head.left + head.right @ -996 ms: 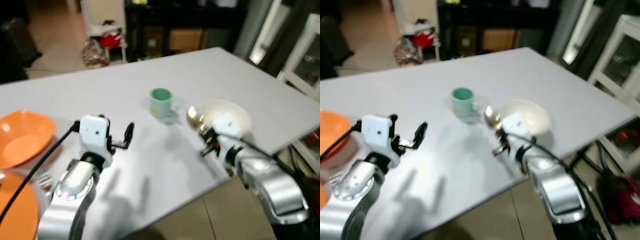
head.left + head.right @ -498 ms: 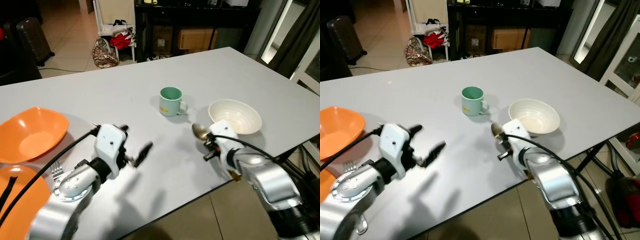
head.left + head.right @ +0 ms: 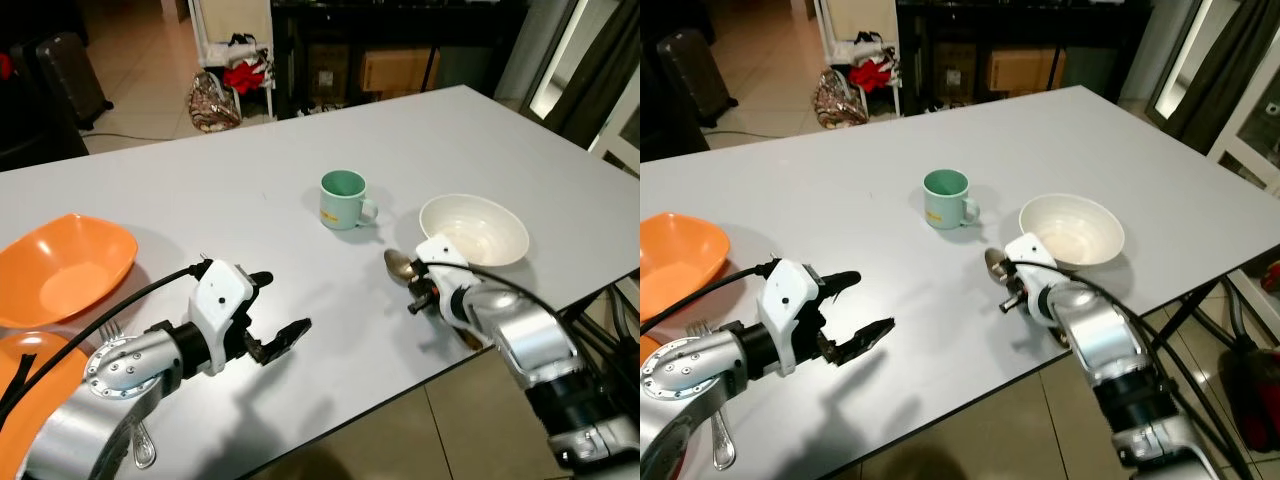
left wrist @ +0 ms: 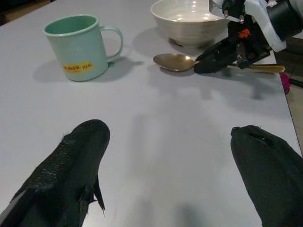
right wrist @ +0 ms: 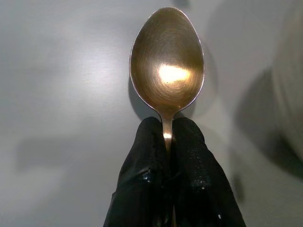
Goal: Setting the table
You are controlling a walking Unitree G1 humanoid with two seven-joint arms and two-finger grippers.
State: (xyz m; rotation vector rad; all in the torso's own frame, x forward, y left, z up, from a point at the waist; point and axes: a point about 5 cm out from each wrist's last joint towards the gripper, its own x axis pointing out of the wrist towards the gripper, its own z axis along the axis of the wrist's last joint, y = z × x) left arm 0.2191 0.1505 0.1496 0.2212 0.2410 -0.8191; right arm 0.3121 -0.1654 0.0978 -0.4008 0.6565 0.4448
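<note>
A brass spoon [image 5: 166, 56] lies low over the grey table [image 3: 200, 190], just in front of the white bowl [image 3: 500, 222]. My right gripper [image 5: 166, 130] is shut on the spoon's neck, with the spoon's bowl [image 3: 398, 266] pointing toward the green mug [image 3: 343, 200]. The mug stands upright near the table's middle, handle toward the white bowl. My left gripper [image 3: 280, 303] hovers open over bare table, with the mug and spoon [image 4: 175, 61] ahead of its fingers [image 4: 85, 142]. Nothing is between them.
An orange bowl [image 3: 60, 268] and an orange plate [image 3: 30, 390] sit at the table's left, with a fork [image 3: 722, 440] beside the plate. The table's front edge [image 3: 400, 400] runs close under both arms. Dark shelving and bags [image 3: 225, 85] stand beyond the far side.
The camera view has shifted and sharpened. My left gripper has dropped lower and moved right and back toward the table's front edge, fingers spread. The right gripper has kept hold of the spoon near the white bowl.
</note>
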